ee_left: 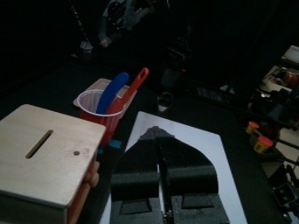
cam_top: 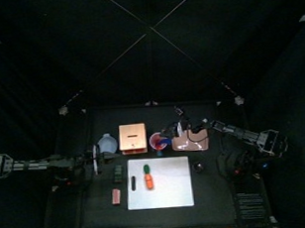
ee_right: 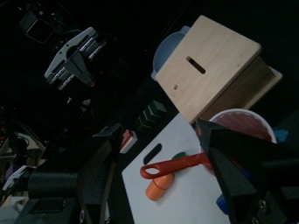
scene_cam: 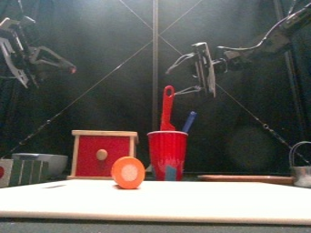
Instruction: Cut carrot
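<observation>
Currently the small orange-red tapered carrot (cam_top: 146, 176) lies on the white rectangular board (cam_top: 173, 194), untouched. Right gripper (scene_cam: 203, 65), fingers spread wide, hovers above the red cup (scene_cam: 168, 153) of utensils; it should descend squarely onto one handle. Left gripper (ee_left: 162, 162) rests, fingers together.

carrot (scene_cam: 127, 172): green tip hidden | red cup (ee_right: 247, 122): fully in frame

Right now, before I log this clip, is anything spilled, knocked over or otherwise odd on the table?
Nothing stands out. The carrot lies on the white board, whole and uncut. The red cup stands upright with its tools in it, and the wooden box sits squarely beside it. No spill shows anywhere.
</observation>
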